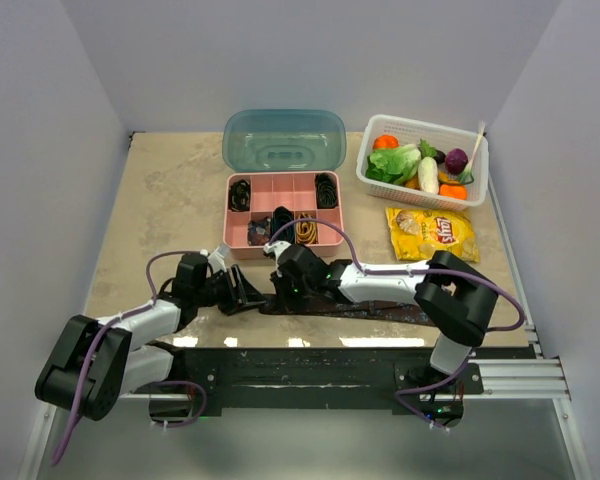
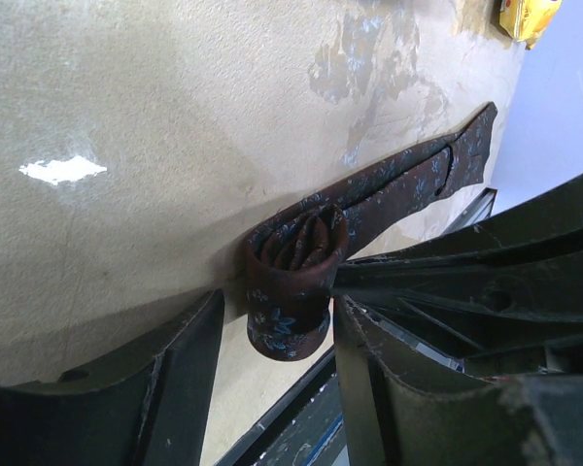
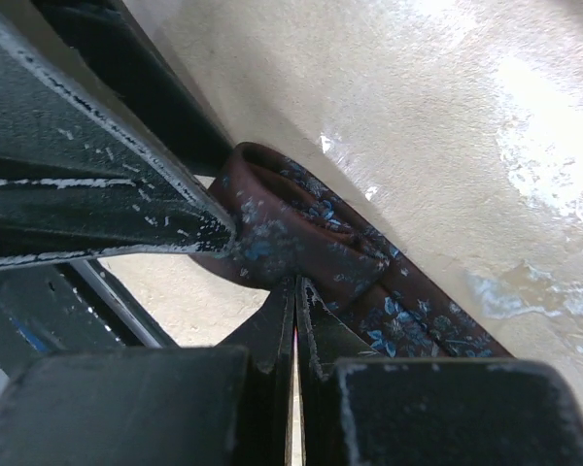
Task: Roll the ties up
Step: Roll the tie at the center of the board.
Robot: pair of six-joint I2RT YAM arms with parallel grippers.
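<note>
- Your left pincer (image 2: 277, 311) fills the foreground of its own wrist view. Its jaws stand spread either side of the rolled end of the tie (image 2: 291, 272), and a sliver of tabletop shows between one finger and the coil, so nothing is pinched.
- Your right pincer (image 3: 296, 296) has its fingers pressed together with the tips against the coil's outer side. You cannot tell whether a layer of cloth is nipped between them.
- You find the tie along the near edge of the table (image 1: 170, 200). A few turns are wound at its left end, and the unrolled length (image 2: 418, 175) lies flat towards the right.
- Expect it to be light, soft and springy, likely to slacken once released. The better hold looks to be across the coil's outer wrap, not the loose length.
- Watch the edge: the coil sits just beside the table's front lip, so roll along that lip or slightly inward.
- You have bare tabletop to the left. The pink organiser (image 1: 228, 215) lies just behind both pincers, and the chips bag (image 1: 432, 232) sits near your right arm.
</note>
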